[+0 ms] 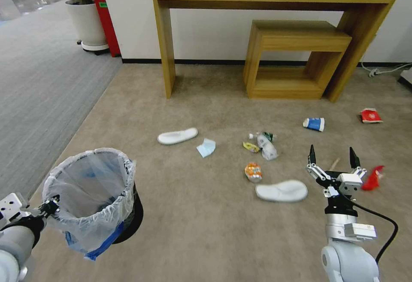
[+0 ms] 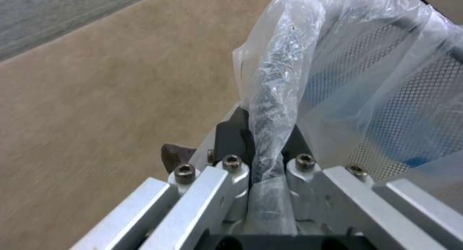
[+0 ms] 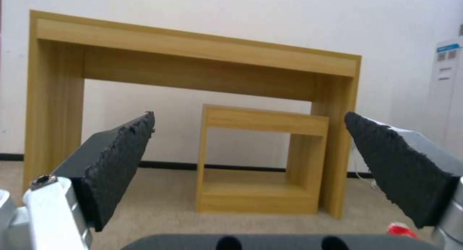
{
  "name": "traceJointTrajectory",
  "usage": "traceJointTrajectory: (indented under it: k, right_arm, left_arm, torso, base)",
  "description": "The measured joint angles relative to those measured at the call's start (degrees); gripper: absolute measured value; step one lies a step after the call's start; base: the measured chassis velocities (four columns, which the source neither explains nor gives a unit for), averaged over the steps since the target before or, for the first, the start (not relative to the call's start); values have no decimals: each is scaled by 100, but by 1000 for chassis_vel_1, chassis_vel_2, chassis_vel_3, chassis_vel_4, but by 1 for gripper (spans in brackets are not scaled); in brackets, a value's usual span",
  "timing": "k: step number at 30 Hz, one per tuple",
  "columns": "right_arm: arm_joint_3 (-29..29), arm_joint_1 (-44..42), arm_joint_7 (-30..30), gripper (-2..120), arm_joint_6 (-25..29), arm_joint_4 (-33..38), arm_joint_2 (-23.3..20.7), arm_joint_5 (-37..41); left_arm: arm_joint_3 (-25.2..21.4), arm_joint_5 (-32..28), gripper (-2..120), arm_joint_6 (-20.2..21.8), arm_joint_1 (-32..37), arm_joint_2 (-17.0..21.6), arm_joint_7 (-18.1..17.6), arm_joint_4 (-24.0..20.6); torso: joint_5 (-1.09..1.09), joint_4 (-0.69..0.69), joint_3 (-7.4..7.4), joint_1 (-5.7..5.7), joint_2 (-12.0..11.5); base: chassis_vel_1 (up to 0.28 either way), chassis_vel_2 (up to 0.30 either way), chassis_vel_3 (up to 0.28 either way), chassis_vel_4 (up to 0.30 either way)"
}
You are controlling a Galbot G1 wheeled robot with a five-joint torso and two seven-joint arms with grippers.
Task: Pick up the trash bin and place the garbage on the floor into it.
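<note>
At the lower left of the head view the left gripper (image 1: 50,207) has its fingers pressed together on the rim of the small round black mesh trash bin with its crinkly translucent whitish liner (image 1: 92,198). The bin hangs tilted off the beige short-pile carpet floor (image 1: 193,230), mouth up and open, a grip that seems meant to keep it ready to receive litter. In the left wrist view the bag-wrapped rim (image 2: 267,134) runs straight between the pads.

Right of the bin, mid-frame, the garbage lies scattered on the carpet: a white slipper (image 1: 177,136), a light blue mask (image 1: 206,147), a yellow wrapper (image 1: 251,147), a clear plastic bottle with a green label (image 1: 266,142), a crushed orange can (image 1: 253,171), a second white slipper (image 1: 281,190), a blue paper cup (image 1: 314,123), a wooden stick (image 1: 334,164), a red paper cup (image 1: 371,115) and a red wrapper (image 1: 372,178).

At the lower right the right gripper (image 1: 331,157) hovers above the carpet with fingers spread wide and nothing between them, likely poised for a pick-up. Its wrist view looks past the black pads (image 3: 118,159) at the light wooden desk (image 3: 193,54) against the wall.

No label or brand is legible
</note>
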Motion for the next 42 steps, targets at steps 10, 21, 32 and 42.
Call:
traceJointTrajectory:
  k: [10,21,32,42]
  right_arm:
    - [11,-1,2,100,-4,6,-3,1]
    - [-4,-9,31,100,6,-9,13,2]
    - [-18,-35,113,100,3,-36,-18,-6]
    - [-61,-99,59,100,-973,22,-783,266]
  left_arm:
    - [-2,-1,3,0,-2,31,0,4]
    - [-4,-6,3,0,-4,34,10,31]
    - [15,-1,3,-1,-22,14,23,61]
    - [15,-3,3,-1,-11,-4,30,44]
  torso:
    - [1,-1,-1,-1,0]
    - [1,-1,0,0,0]
    - [0,-1,-2,-1,0]
    - [0,-1,-1,0,0]
  base:
    - [-288,285,283,-284]
    - [-256,258,264,-259]
    - [-22,26,21,-17]
    - [0,0,0,0]
